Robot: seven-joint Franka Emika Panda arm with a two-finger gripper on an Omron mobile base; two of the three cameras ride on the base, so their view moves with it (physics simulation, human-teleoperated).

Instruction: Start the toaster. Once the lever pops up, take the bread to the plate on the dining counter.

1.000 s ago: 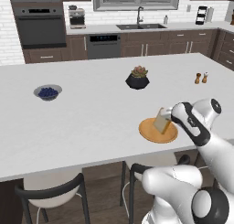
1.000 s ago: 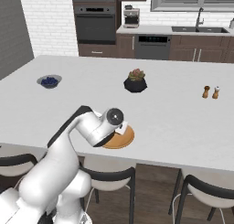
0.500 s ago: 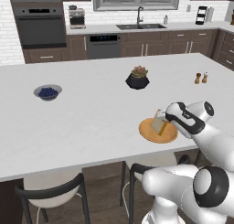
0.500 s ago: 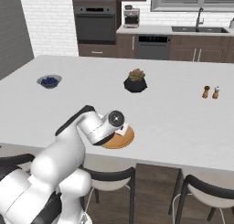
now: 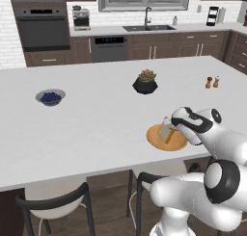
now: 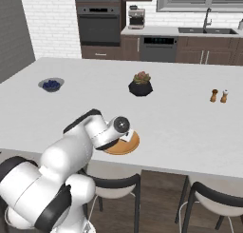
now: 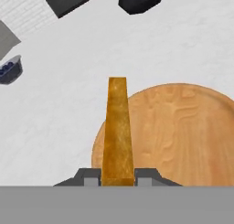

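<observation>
On the white surface (image 5: 96, 129), near its front edge: one round wooden plate (image 5: 167, 138), with the gripper (image 7: 118, 175) over it clamped on the bread (image 7: 118, 129), slice held edge-up above the plate's left rim. Farther back on the surface: grey bowl of blueberries (image 5: 50, 97), black pot with a succulent (image 5: 145, 82), salt and pepper pair (image 5: 212, 82). Room behind: dark cabinets, wall oven (image 5: 42, 27), sink (image 5: 147, 27), white brick wall; dark chairs (image 6: 116, 184) under the near edge.

Between the jaws the bread (image 7: 118, 127) shows a rough golden-brown crust edge, while beneath it the plate (image 7: 183, 131) looks like matt grained wood on a smooth, plain white worktop (image 7: 68, 81).
</observation>
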